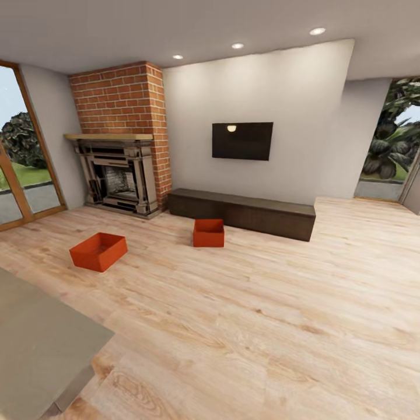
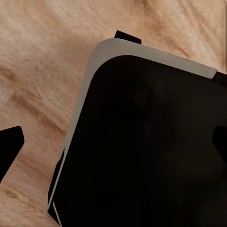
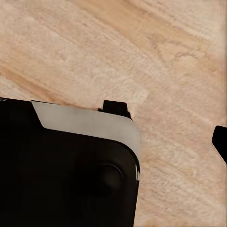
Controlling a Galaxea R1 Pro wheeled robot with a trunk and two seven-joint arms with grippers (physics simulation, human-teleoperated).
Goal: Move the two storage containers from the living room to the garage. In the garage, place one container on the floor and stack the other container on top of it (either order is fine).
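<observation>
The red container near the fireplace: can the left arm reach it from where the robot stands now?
Probably not. The container sits far across the wood floor, and the left wrist view looks down at the robot's own dark base. Nothing blocks the path, so the robot should drive closer first.

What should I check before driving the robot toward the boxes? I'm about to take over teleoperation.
1. Both storage containers in sight: ok, left container and right container sit on the wood floor.
2. Containers apart, not stacked: ok.
3. Containers empty: left ok; right cannot tell.
4. Path over the floor: ok, but a grey surface sits close at near left.
5. Grippers open: cannot tell.
6. Nothing held: ok, the wrist views show floor and the robot's base.
</observation>
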